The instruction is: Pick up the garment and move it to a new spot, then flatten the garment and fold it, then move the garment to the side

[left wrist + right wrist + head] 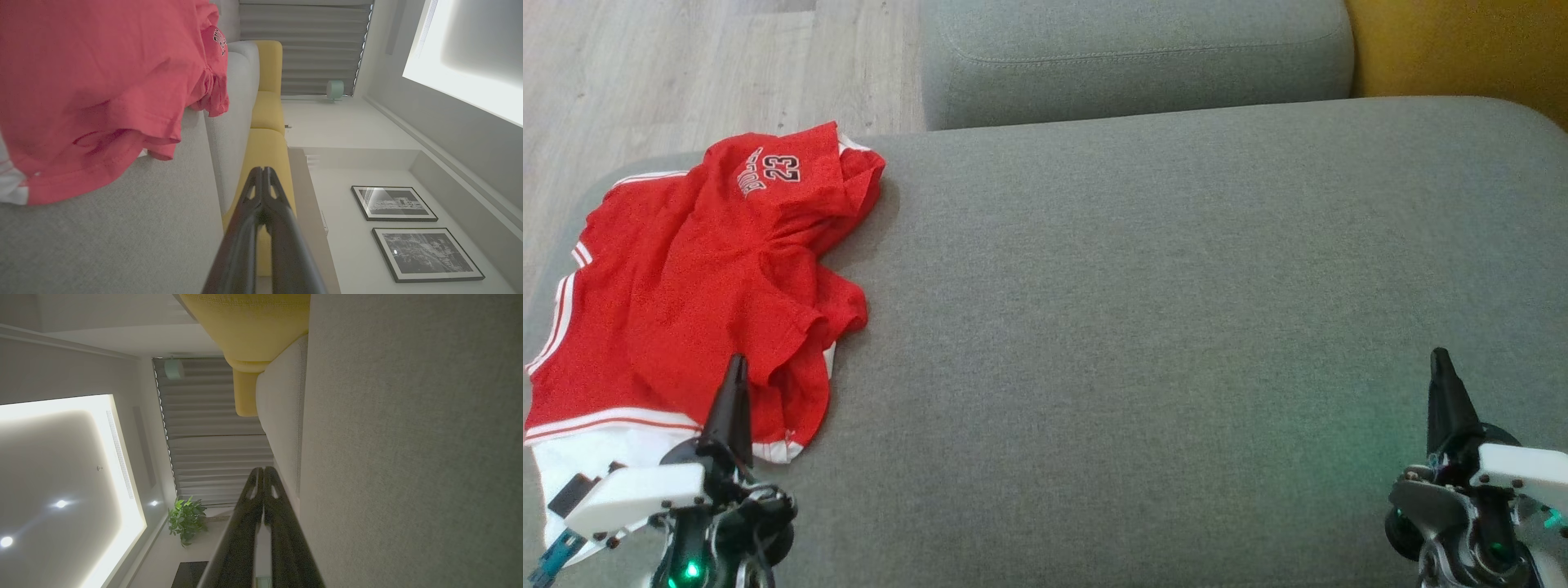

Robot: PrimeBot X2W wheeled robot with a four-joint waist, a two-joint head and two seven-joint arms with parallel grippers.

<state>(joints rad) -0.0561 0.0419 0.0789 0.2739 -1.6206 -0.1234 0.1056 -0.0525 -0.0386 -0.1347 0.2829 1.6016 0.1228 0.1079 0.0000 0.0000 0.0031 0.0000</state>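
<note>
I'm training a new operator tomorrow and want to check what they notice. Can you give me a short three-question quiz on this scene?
1. True or false: the red garment lies neatly folded in the middle of the grey cushion.
2. The left gripper and right gripper both stand: A) open, B) shut and empty, C) shut on cloth.
3. Fill in: the number printed on the garment is ___.

Key: 1 false, it lies crumpled at the cushion's left end. 2 B. 3 23.
</note>
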